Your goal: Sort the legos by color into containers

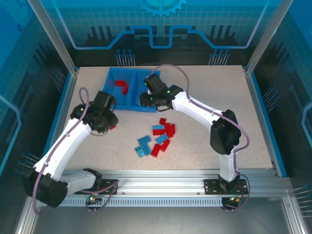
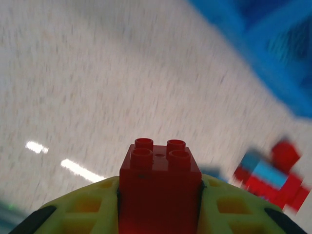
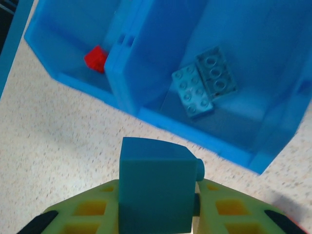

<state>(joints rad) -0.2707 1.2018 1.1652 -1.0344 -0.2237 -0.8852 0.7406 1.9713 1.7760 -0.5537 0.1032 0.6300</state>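
Observation:
My left gripper (image 1: 110,125) is shut on a red lego (image 2: 160,178), held studs-forward over bare table just below the tray's near left corner. My right gripper (image 1: 144,100) is shut on a blue lego (image 3: 156,187) at the near wall of the blue tray (image 1: 127,108). The left container holds red legos (image 1: 122,86), one showing in the right wrist view (image 3: 96,58). Two light blue legos (image 3: 192,91) lie in the right container. A loose pile of red and blue legos (image 1: 158,138) lies mid-table, blurred in the left wrist view (image 2: 273,175).
The tray's middle wall (image 3: 119,68) splits the two compartments. Blue side rails (image 1: 263,112) and metal frame posts border the speckled table. Open table lies to the right of the pile.

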